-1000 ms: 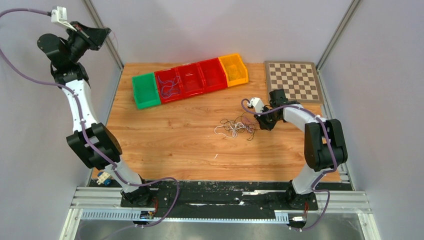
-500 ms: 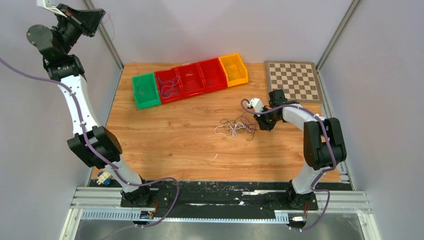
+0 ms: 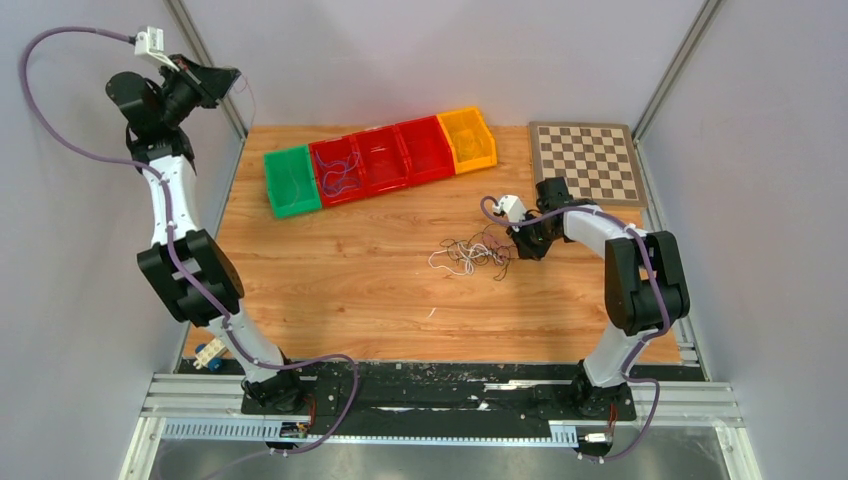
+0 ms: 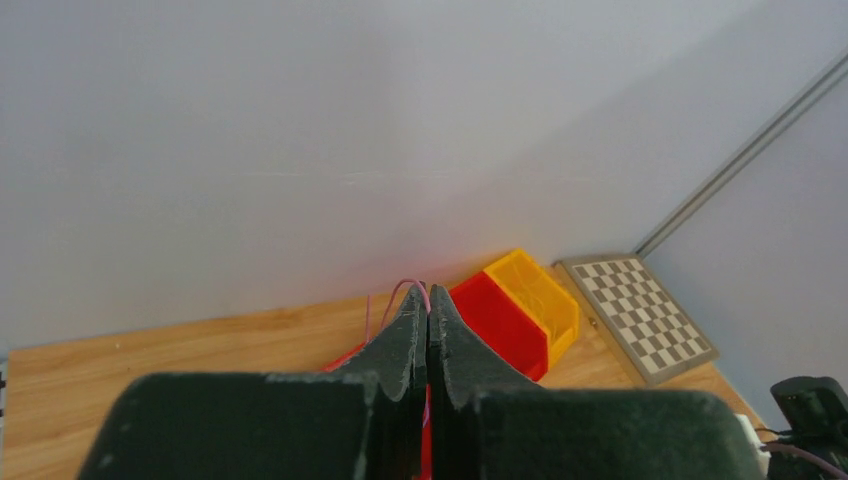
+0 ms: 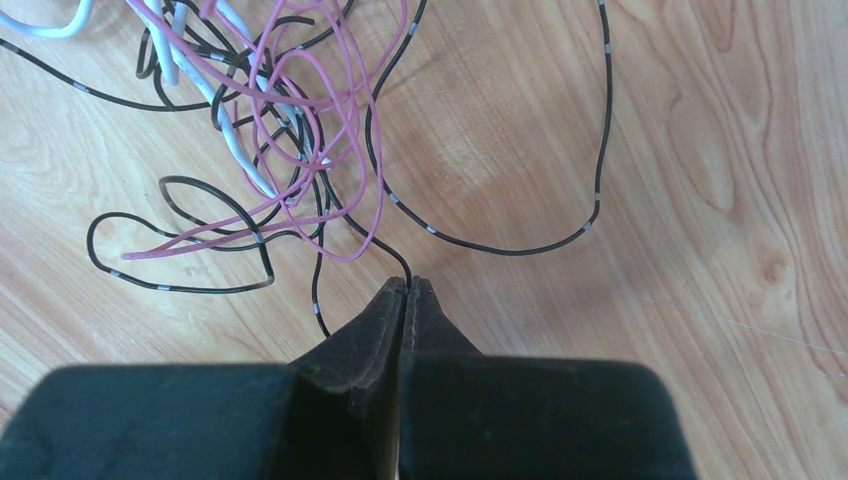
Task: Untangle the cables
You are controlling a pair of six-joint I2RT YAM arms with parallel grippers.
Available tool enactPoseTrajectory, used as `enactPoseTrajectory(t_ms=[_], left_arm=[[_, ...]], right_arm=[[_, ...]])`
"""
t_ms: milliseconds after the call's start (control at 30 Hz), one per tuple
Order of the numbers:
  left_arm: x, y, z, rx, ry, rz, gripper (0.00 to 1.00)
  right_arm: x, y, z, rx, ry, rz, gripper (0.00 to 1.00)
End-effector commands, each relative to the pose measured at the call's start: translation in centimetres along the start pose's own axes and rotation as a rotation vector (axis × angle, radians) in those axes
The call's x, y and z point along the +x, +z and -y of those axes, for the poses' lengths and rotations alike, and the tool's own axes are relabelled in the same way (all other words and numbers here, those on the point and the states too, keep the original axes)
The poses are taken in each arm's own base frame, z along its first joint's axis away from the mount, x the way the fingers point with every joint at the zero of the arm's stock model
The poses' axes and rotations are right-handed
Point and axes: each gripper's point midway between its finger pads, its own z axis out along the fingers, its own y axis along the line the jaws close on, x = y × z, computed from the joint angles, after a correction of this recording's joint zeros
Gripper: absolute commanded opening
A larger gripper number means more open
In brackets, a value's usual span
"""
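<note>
Wood-grain table (image 3: 350,290), grey walls around.

Right fingers (image 5: 405,292): pressed together, tips low over the table, pinching a black cable (image 5: 500,248) right at their points. Clear of the pinch a black run sweeps out to one side in a wide bare curve. The pinched cable dives into the tangle (image 3: 470,252) just ahead of the tips. There pink loops (image 5: 330,130) lie across several black runs, with a white cable (image 5: 235,150) threaded further in.

Left fingers (image 4: 427,305): also closed, raised well above the table near the wall, with a pink strand (image 4: 405,288) arching just past the tips. Where its far end hangs cannot be told. Far below and beyond the tips are the red bins (image 4: 495,310), an orange bin (image 4: 535,290) and a chessboard (image 4: 640,315).

Risks, as judged:
- The right hold is at the very tip, so the thin wire may slip out on any pull.
- The black cable runs under the pink loops. Drawing it away could drag the whole clump across the table or cinch the crossings tighter.
- The left strand could slide free, as little of it shows past the tips.
</note>
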Motion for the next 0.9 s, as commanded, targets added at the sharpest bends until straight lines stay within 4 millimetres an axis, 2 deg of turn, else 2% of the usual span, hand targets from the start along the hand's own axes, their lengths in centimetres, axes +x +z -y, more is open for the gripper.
enactPoseTrajectory(t_ms=[0, 133, 233, 367, 533, 600, 700, 867], left_arm=[[-2.1, 0.4, -0.3, -0.033, 0.129, 0.045, 0.0], [-5.4, 1.6, 0.1, -0.01, 0.121, 0.096, 0.0], [-7.9, 2.3, 1.4, 0.013, 0.144, 0.143, 0.0], [-9.4, 2.5, 2.8, 0.033, 0.179, 0.169, 0.0], [-10.2, 2.5, 3.0, 0.037, 0.203, 0.193, 0.0], [-10.3, 2.6, 2.8, 0.031, 0.207, 0.201, 0.0], [-9.5, 2.9, 2.1, 0.029, 0.195, 0.181, 0.0], [-5.5, 2.9, 0.2, 0.027, 0.148, 0.097, 0.0]], right_arm=[[-1.4, -0.2, 0.3, -0.006, -0.003, 0.031, 0.0], [-1.6, 0.0, 0.5, -0.009, -0.005, 0.031, 0.0], [-1.9, 0.0, 0.7, -0.009, -0.004, 0.031, 0.0], [-1.9, 0.0, 0.8, -0.009, -0.004, 0.032, 0.0], [-1.7, 0.1, 0.5, -0.015, -0.006, 0.026, 0.0], [-1.8, 0.1, 0.6, -0.014, -0.005, 0.027, 0.0], [-1.8, 0.1, 0.6, -0.015, -0.005, 0.025, 0.0], [-1.8, 0.1, 0.7, -0.013, -0.005, 0.021, 0.0]])
